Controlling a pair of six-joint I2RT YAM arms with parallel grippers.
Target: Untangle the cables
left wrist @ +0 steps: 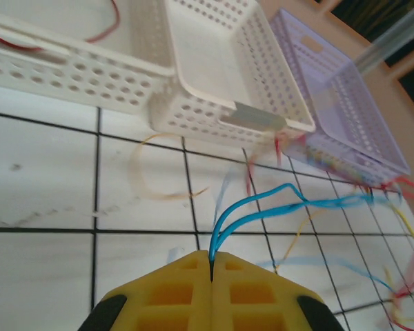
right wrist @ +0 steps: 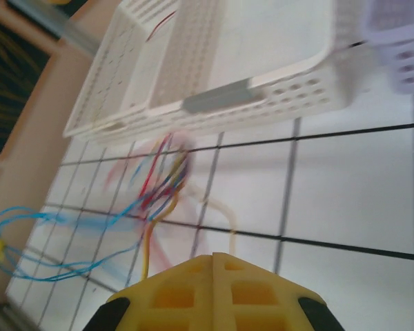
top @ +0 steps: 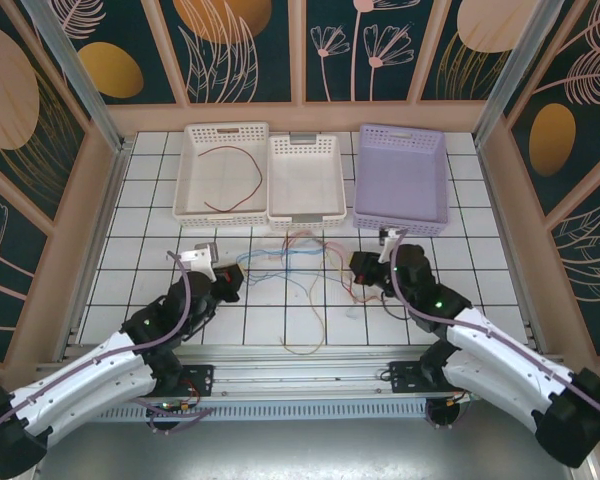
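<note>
The cables (top: 300, 258) lie tangled on the tiled table in front of the middle basket: thin blue, red, yellow and tan wires. My left gripper (top: 230, 280) sits to their left. In the left wrist view it (left wrist: 212, 258) is shut on a doubled blue cable (left wrist: 290, 200) that arcs off to the right into the tangle. My right gripper (top: 365, 268) is at the tangle's right edge. Its jaws (right wrist: 214, 256) are shut with no wire showing in the seam. A yellow wire (right wrist: 146, 248) and a pale tan wire (right wrist: 231, 231) pass behind its fingers. One red cable (top: 235, 180) lies in the left white basket.
Three baskets stand in a row at the back: a left white one (top: 195, 170), a middle white one (top: 305, 215) and a purple one (top: 402, 222). A tan loop (top: 305, 335) trails toward the near edge. Wooden walls enclose the table.
</note>
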